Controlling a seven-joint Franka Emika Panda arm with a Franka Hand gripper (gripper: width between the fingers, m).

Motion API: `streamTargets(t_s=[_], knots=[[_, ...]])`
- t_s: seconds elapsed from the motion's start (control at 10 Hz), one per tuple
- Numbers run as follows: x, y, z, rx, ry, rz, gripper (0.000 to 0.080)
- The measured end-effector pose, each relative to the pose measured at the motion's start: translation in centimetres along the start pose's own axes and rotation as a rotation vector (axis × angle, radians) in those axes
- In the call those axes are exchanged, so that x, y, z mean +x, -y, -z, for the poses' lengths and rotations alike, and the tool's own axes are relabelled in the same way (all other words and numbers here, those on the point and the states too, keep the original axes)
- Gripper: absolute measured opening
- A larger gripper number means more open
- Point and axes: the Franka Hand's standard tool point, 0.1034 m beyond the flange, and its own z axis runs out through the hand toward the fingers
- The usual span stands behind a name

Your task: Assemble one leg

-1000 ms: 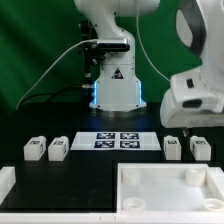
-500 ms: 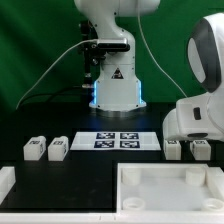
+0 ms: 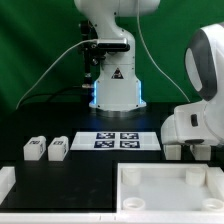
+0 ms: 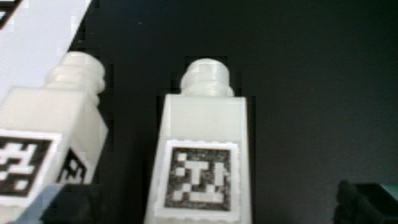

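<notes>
Claw [image 4: 217, 204] spread wide, fingertips [image 4: 365, 196] flanking the leg [image 4: 201, 140] right beneath it! Looks light, stiff, slick plastic. Grip the flat sides mid-body, mind the twin leg [image 4: 50, 130] just outside one finger.

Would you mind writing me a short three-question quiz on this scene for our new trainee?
1. How many legs lie uncovered on the exterior view's left?
2. True or false: in that view the marker board lies between those legs and the gripper.
3. In the wrist view, both legs end in: A, a peg; B, a hook; C, a wheel.
Key: 1, two; 2, true; 3, A.
</notes>
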Motion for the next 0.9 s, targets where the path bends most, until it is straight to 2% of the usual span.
streamTargets(t_s=[0.2, 0.5, 0.7, 0.9], knots=[[0.12, -0.04, -0.93, -0.004, -0.005, 0.006, 0.0649], [0.08, -0.1, -1.13, -0.005, -0.002, 0.006, 0.064], [0.08, -0.1, -1.13, -0.005, -0.002, 0.006, 0.0294], [0.08, -0.1, -1.13, -0.005, -0.002, 0.006, 0.029]])
